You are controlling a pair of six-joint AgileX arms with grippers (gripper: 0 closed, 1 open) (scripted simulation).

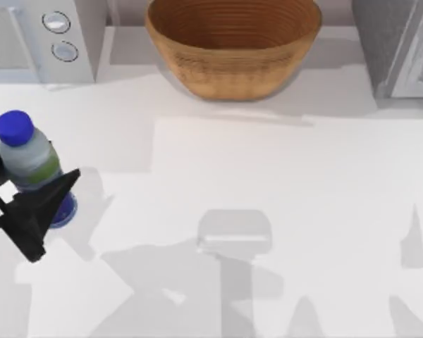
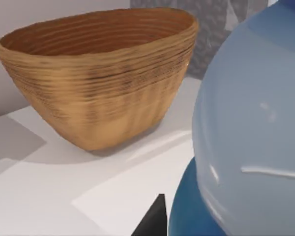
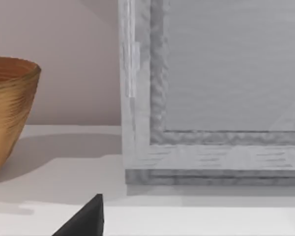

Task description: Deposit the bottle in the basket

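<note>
Top view: at the left edge of the frame, the left gripper [image 1: 48, 211], black and angular, has its fingers pinching the blue lower part of a small clear plastic bottle with a round blue cap and a green and blue label [image 1: 29, 160]. The bottle stands roughly upright, a sensible way to carry it. A large round woven wicker basket, tan-brown with ribbed rings inside [image 1: 233, 49], sits at the upper centre of the frame on the white worktop [image 1: 268, 176], well apart from the bottle. A pale grey appliance with two round knobs [image 1: 49, 35] fills the upper left corner.

Left wrist view: the bottle's pale blue body looms on the right; the basket stands beyond, open side up, ready to receive it.

Right wrist view: a dark fingertip of the right gripper [image 3: 86, 219] shows at the lower edge; whether its fingers are spread I cannot tell. A grey framed panel [image 3: 211, 88] fills the right, the basket's edge the left.
</note>
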